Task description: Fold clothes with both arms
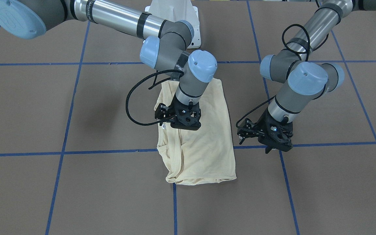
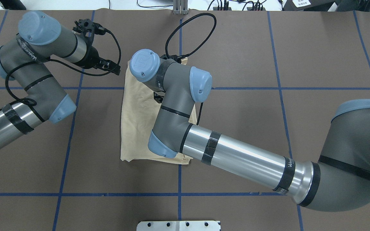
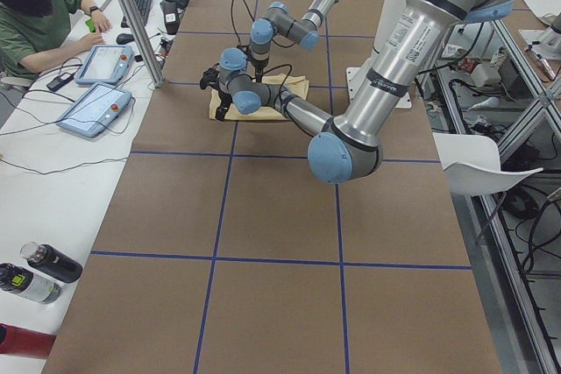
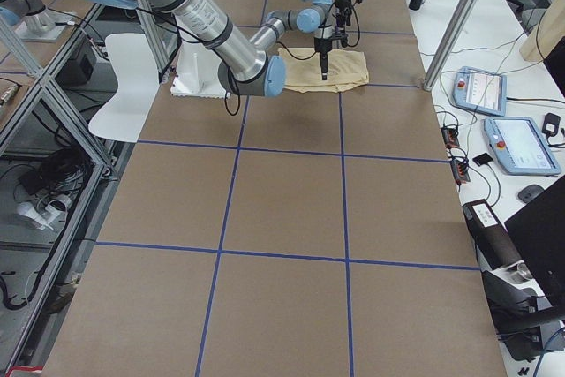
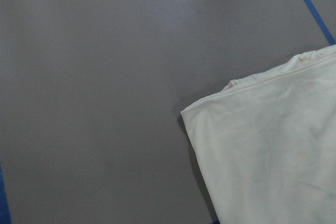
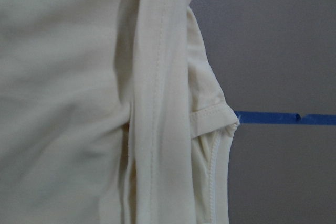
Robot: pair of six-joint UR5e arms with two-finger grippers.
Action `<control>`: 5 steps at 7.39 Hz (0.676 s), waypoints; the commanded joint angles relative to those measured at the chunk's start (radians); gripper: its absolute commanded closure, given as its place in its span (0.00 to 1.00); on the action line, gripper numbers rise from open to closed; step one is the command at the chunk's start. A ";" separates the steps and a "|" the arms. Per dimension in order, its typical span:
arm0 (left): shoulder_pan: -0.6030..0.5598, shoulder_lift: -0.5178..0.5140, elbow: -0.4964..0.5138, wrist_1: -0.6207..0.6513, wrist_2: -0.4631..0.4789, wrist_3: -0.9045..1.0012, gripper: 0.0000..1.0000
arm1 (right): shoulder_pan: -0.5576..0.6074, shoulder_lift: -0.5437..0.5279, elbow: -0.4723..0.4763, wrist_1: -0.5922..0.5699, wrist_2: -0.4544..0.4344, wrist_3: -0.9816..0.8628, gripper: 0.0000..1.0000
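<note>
The clothes are one pale cream-yellow shirt (image 1: 207, 147), folded into a tall rectangle on the brown table (image 2: 136, 128). No print shows. My right gripper (image 1: 184, 127) hangs low over the shirt's middle. The right wrist view is filled with a sleeve and seams (image 6: 157, 103). In the overhead view the right arm's own wrist hides that gripper. My left gripper (image 1: 269, 148) hovers over bare table beside the shirt, off its far corner (image 2: 111, 66). The left wrist view shows that corner (image 5: 273, 150). Neither gripper's fingers show plainly, and I see no cloth in the left one.
Blue tape lines (image 1: 109, 151) divide the brown table into squares. The white pedestal base (image 1: 175, 13) stands behind the shirt. A person (image 3: 35, 15) sits at the side bench with tablets (image 3: 96, 107), and bottles (image 3: 35, 273) stand at its near end.
</note>
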 commanded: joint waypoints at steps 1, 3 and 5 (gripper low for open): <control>-0.001 0.001 -0.006 0.001 -0.005 0.000 0.00 | 0.000 0.001 -0.011 0.003 -0.003 -0.010 0.00; 0.000 0.001 -0.006 0.001 -0.005 0.000 0.00 | 0.000 -0.001 -0.027 0.038 -0.006 -0.015 0.00; 0.000 0.001 -0.005 0.001 -0.005 0.002 0.00 | 0.001 -0.001 -0.065 0.103 -0.008 -0.014 0.00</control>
